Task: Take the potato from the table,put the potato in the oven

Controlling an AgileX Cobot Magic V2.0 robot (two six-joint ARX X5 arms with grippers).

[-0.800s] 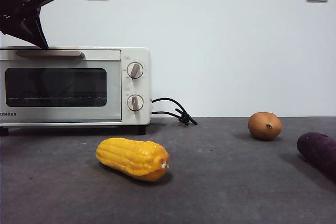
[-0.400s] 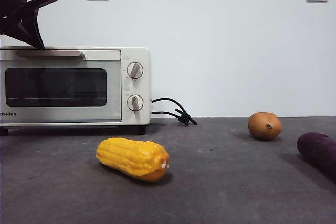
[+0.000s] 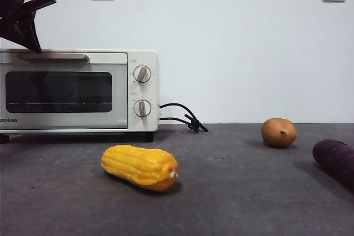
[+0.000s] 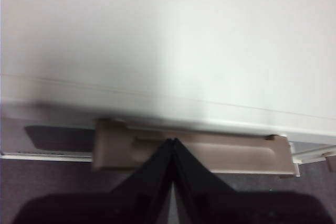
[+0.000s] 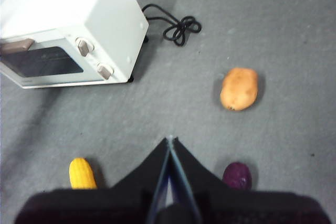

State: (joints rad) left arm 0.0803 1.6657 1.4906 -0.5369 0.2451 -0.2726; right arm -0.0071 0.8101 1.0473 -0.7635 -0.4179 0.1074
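Nearest the front camera, a yellow corn cob (image 3: pixel 140 167) lies on its side on the dark grey bench (image 3: pixel 232 203), left of centre. At the right edge a dark purple sweet potato (image 3: pixel 335 161) is partly cut off by the frame. Farther back and just left of it sits the potato (image 3: pixel 279 132), resting on the bench with its dark dimple facing forward, well apart from the oven and from both claws. At the back left stands the cream-white Toshiba toaster oven (image 3: pixel 141 62), glass door shut, black cord (image 3: pixel 183 116) trailing from its right side toward the wall. Left claw (image 4: pixel 173 142): clenched, holding nothing, tips just above the beige bar handle (image 4: pixel 210 153) at the oven's top front edge. Right claw (image 5: pixel 169 141): clenched, empty, high over the bench, looking down on the potato, corn and sweet potato.
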